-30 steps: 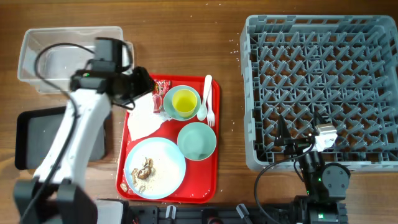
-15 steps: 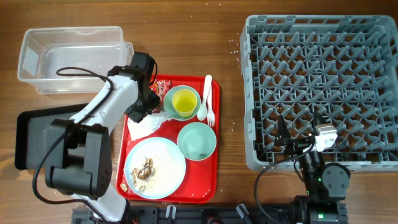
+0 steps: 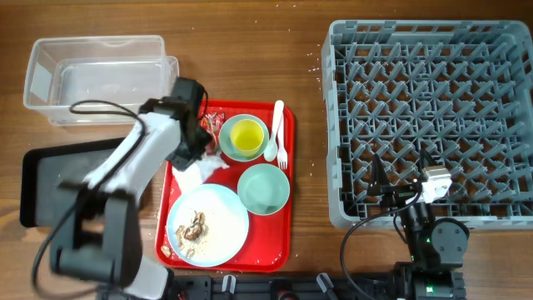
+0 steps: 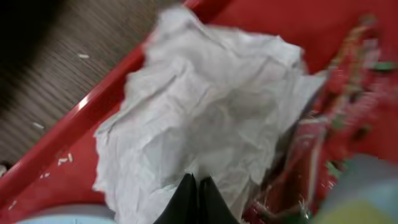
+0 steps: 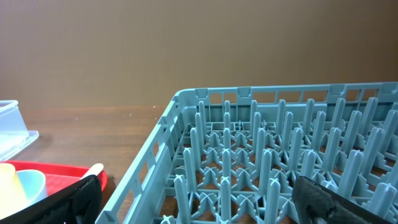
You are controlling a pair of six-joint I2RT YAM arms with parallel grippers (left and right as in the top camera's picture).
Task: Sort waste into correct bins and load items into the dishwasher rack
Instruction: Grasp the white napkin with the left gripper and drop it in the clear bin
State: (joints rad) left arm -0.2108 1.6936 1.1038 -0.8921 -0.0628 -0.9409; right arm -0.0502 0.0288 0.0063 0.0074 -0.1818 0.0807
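Note:
My left gripper (image 3: 200, 150) is down on the red serving tray (image 3: 283, 246), shut on the crumpled white napkin (image 3: 196, 169). In the left wrist view the black fingertips (image 4: 186, 193) meet against the napkin (image 4: 205, 106), with the red snack wrapper (image 4: 339, 124) to its right. The wrapper (image 3: 216, 120) lies beside the yellow cup (image 3: 246, 138), which sits in a mint bowl (image 3: 261, 152). A second mint bowl (image 3: 264, 188) and the light-blue plate (image 3: 218, 218) with food scraps (image 3: 196, 225) are nearer the front. The white spoon (image 3: 276, 127) and fork (image 3: 283, 155) lie on the tray's right side. My right gripper (image 3: 400, 173) stands open over the grey rack (image 3: 329, 125).
The clear tub (image 3: 92, 79) stands at the back left and the black tray (image 3: 46, 179) in front of it, both left of the red tray. The rack's near-left corner (image 5: 161, 134) fills the right wrist view between the wide-spread fingers (image 5: 78, 199).
My left arm came down on the napkin and closed on it. The napkin has bunched slightly. The right arm has not moved.

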